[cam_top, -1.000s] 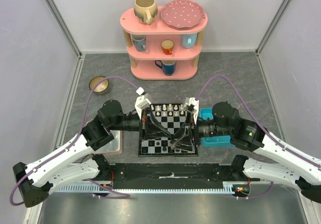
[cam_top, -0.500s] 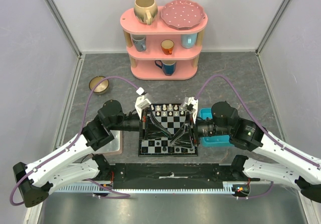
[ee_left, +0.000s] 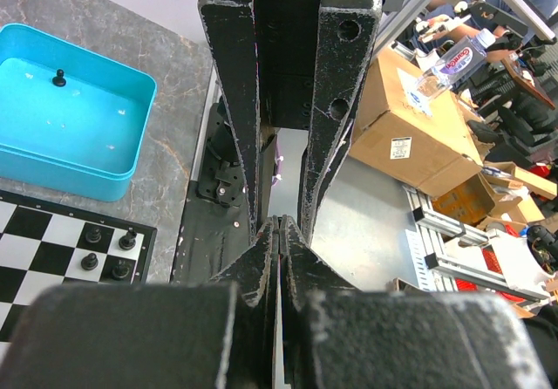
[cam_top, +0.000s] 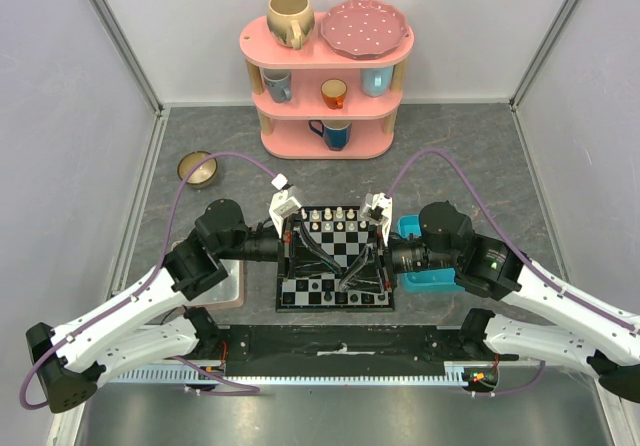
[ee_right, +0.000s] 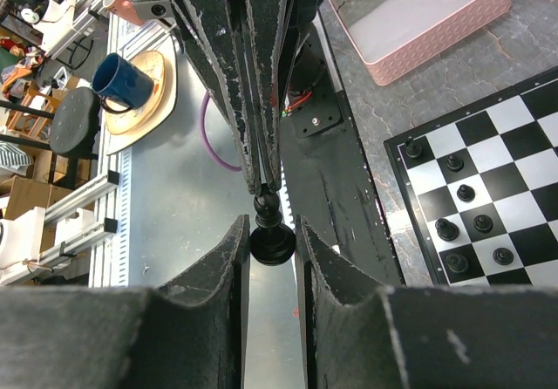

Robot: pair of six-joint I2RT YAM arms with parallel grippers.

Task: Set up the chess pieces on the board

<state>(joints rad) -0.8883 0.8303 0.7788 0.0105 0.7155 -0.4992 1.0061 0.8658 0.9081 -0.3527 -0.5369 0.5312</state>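
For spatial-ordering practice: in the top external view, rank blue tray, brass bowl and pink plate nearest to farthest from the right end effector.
Right end effector, gripping a black piece:
1. blue tray, immediately right
2. brass bowl, back left
3. pink plate, far back

Mid-board was jammed: left gripper (ee_left: 279, 228) and right gripper (ee_right: 270, 228) met tip to tip over the board (cam_top: 345, 228), a black piece (ee_right: 271, 242) between them. Other black pieces (ee_right: 481, 224) crowded the near rows; far-centre squares were open.

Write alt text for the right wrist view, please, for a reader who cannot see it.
A black chess piece sits between the right gripper's fingers, while the left gripper pinches its top from above. At right lie the board with other black pieces and a pink tray.
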